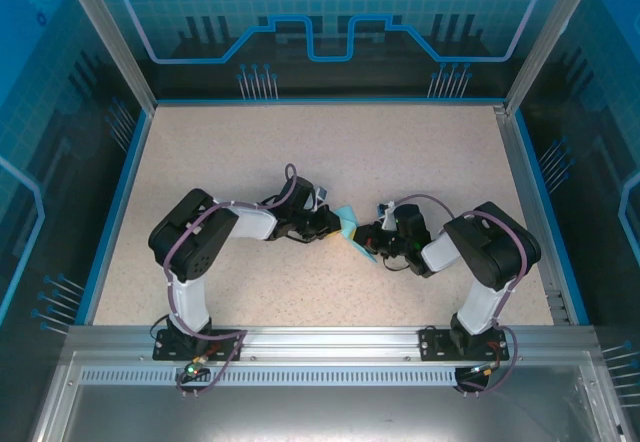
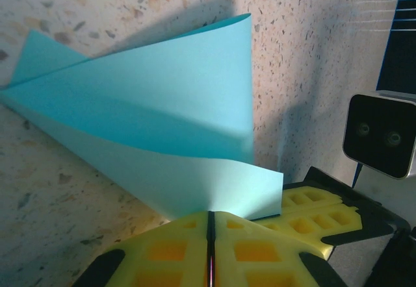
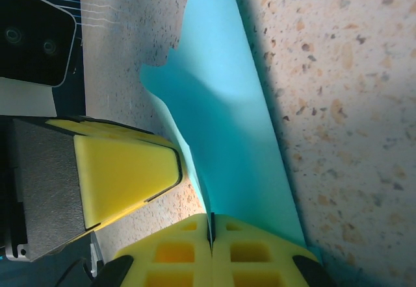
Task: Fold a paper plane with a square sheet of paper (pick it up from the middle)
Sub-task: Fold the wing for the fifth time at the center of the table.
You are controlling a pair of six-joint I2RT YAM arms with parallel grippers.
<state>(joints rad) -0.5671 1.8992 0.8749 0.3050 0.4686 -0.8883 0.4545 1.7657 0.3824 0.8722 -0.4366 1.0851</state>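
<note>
The sheet of paper (image 1: 348,224) is light cyan and folded into a narrow pointed shape, held just above the table's middle between both arms. In the left wrist view the folded paper (image 2: 162,105) fans out to a point at the left, and my left gripper (image 2: 210,212) is shut on its near edge. My left gripper (image 1: 338,225) meets it from the left. In the right wrist view the paper (image 3: 227,118) runs upward from my right gripper (image 3: 210,217), which is shut on its lower end. My right gripper (image 1: 364,242) comes in from the right, almost touching the left one.
The speckled beige table (image 1: 300,152) lies all around the arms. Blue walls and metal posts (image 1: 105,32) enclose it. The right gripper's yellow finger (image 2: 312,209) and camera (image 2: 380,134) sit close beside my left fingers. The left gripper's yellow finger (image 3: 123,170) crowds the right wrist view.
</note>
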